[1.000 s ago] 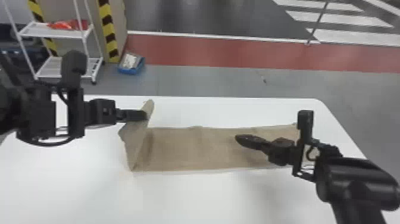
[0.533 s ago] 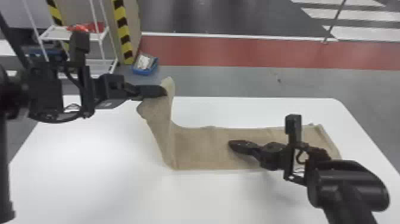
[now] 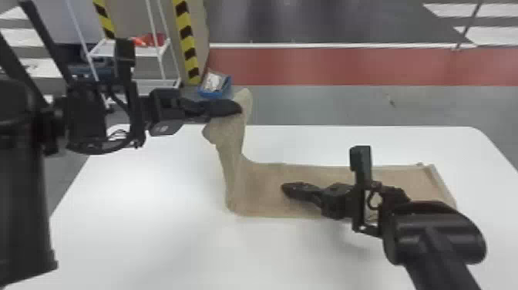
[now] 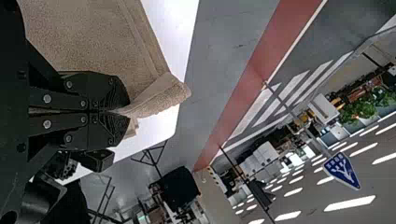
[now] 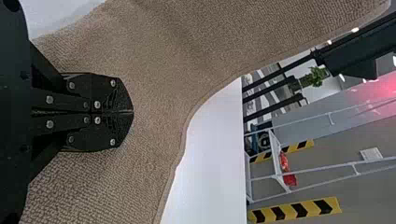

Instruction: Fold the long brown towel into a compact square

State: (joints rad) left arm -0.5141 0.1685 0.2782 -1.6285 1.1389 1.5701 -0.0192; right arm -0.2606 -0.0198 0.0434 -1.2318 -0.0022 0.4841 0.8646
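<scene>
1. Head view has the long brown terry-cloth towel (image 3: 266, 189) lying across the smooth white worktop (image 3: 154, 239), with the end on my left hoisted clear of it.
2. Handling-wise, I'd call it light, soft and floppy, nothing fragile. The pile should grip okay, but I'd guess the raised end can twist or bunch. I'd take hold close to the end hem, ideally mid-width so both corners follow.
3. My left tool (image 4: 129, 112) is clenched on that raised end, fingers pressed together, with a little flap poking out past the tips.
4. My right tool (image 5: 133, 112) is closed too, holding nothing, tips low over the flat stretch. Can't tell if they're actually pressing, but it looks like a decent spot to pin the cloth for the fold.
</scene>
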